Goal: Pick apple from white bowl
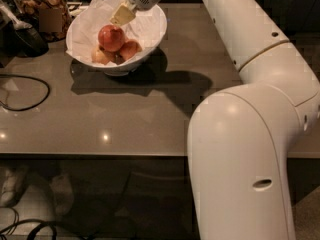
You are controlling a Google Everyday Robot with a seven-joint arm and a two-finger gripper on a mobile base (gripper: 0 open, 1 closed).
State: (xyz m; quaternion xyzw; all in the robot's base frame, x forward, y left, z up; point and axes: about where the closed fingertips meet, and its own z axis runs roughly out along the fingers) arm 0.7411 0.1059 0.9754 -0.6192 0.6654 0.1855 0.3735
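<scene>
The white bowl [156,30] stands at the back left of the grey table, lined with crumpled white paper. The deep red apple [110,37] sits on top of the fruit in it. Two paler orange-pink apples [132,48] lie beside and below it. My gripper [122,15] hangs over the bowl, just above the red apple's upper right side and very close to it. I cannot tell if it touches the apple.
A glass jar of brown snacks [44,10] stands left of the bowl, with a dark object [24,38] in front of it. A black cable [27,93] loops on the table's left side. My white arm [250,134] fills the right. The table's front edge [100,155] runs across the middle.
</scene>
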